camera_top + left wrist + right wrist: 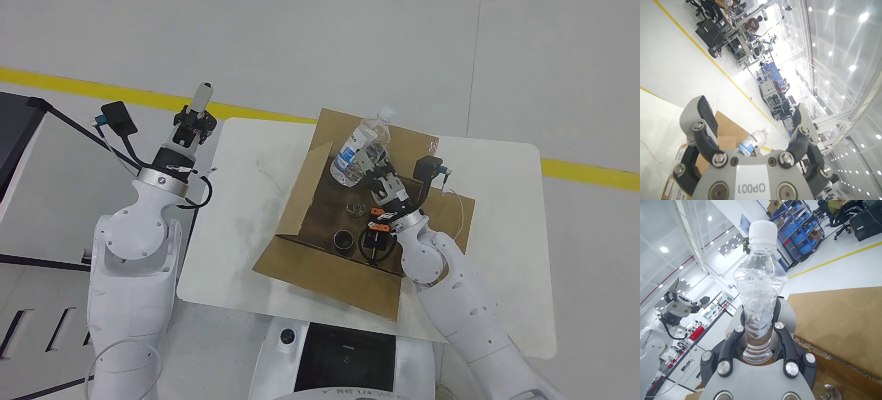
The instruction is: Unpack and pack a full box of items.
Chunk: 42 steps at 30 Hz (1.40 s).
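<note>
Bottle [358, 152], cap pointing far, clamped low by the right end effector [758, 321] over the box [325, 275]; left end effector [750, 103] spread wide, empty.

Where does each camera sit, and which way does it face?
Top view: above the arms, facing down on table, box, left arm and right arm.
Left wrist view: on that wrist, facing past the open left gripper into the hall.
Right wrist view: on that wrist, facing along the right gripper shut on the bottle.
Shared: all show bottle and box.
</note>
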Each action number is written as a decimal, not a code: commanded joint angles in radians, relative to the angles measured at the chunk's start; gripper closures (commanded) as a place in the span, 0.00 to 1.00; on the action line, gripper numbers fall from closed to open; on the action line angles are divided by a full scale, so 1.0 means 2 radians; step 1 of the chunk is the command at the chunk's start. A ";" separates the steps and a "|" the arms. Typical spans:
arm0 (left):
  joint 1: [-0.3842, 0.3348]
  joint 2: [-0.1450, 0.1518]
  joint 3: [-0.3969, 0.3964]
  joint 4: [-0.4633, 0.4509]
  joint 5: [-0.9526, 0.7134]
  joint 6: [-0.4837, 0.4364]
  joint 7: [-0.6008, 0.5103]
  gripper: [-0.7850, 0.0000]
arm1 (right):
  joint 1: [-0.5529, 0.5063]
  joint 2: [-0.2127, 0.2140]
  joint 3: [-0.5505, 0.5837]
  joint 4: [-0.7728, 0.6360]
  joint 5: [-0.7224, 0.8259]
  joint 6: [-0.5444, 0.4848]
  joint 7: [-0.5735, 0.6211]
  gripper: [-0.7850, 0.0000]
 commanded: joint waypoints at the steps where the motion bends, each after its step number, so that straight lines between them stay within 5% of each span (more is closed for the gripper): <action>1: 0.000 0.000 0.000 0.000 0.000 0.000 0.000 0.00 | 0.000 0.000 0.000 0.000 0.000 0.000 0.000 1.00; 11: 0.000 0.000 0.000 0.000 0.000 0.000 0.000 0.00 | 0.000 0.000 0.000 0.000 0.000 0.000 0.000 1.00; 12: 0.000 0.000 0.000 0.000 0.000 0.000 0.000 0.00 | 0.000 0.000 0.000 0.000 0.000 0.000 0.000 0.71; 13: 0.000 0.000 0.000 0.000 0.000 0.000 0.000 0.00 | 0.000 0.000 0.000 0.000 0.000 0.000 0.000 0.63; 14: 0.000 0.000 0.000 0.000 0.000 0.000 0.000 0.00 | 0.000 0.000 0.000 0.000 0.000 0.000 0.000 0.63; 15: 0.000 0.000 0.000 0.000 0.000 0.000 0.000 0.00 | 0.000 0.000 0.000 0.000 0.000 0.000 0.000 1.00; 30: 0.000 0.000 0.000 0.000 0.000 0.000 0.000 0.00 | -0.001 0.003 0.009 -0.012 -0.024 -0.007 0.026 1.00; 42: 0.000 0.000 0.000 0.000 0.000 0.000 0.000 0.00 | 0.054 0.025 0.019 0.018 -0.289 -0.142 0.010 1.00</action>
